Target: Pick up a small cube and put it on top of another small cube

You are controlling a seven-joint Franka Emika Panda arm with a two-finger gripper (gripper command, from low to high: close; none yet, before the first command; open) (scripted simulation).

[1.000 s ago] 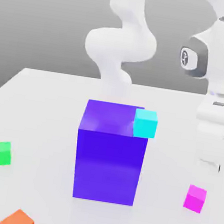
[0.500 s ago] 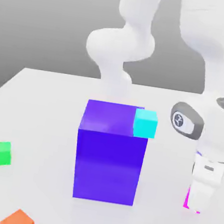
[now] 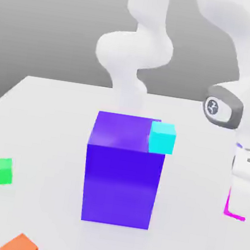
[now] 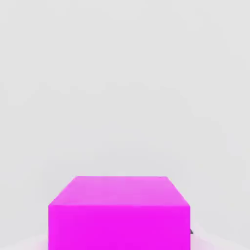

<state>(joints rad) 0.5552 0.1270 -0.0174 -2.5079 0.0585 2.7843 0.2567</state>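
Magenta cube [image 4: 118,212] is sitting right in front of the hand camera, its top face and one side face showing against the pale table [image 4: 122,73]. In the exterior view, a thin magenta edge [image 3: 233,213] is peeking out beside and under the white hand at the exterior view's right, low over the table [image 3: 49,116]. The tool [image 3: 239,209] is pointing down there, its jaws standing well apart and pinching the magenta cube between them; whether the cube is resting on the table or raised just above it cannot be told.

Well apart, at the exterior view's left, the green cube [image 3: 1,171] is lying by itself on the table. A big purple-blue block [image 3: 123,172] is standing in the middle, between the green cube and the tool. A cyan cube [image 3: 162,138] is showing at the block's upper corner on the exterior view's right; whether it is resting on the block or lying behind it cannot be told. An orange cube [image 3: 20,244] is sitting at the lower edge of the exterior view, near the green cube. The white arm [image 3: 135,55] is rising behind the block.
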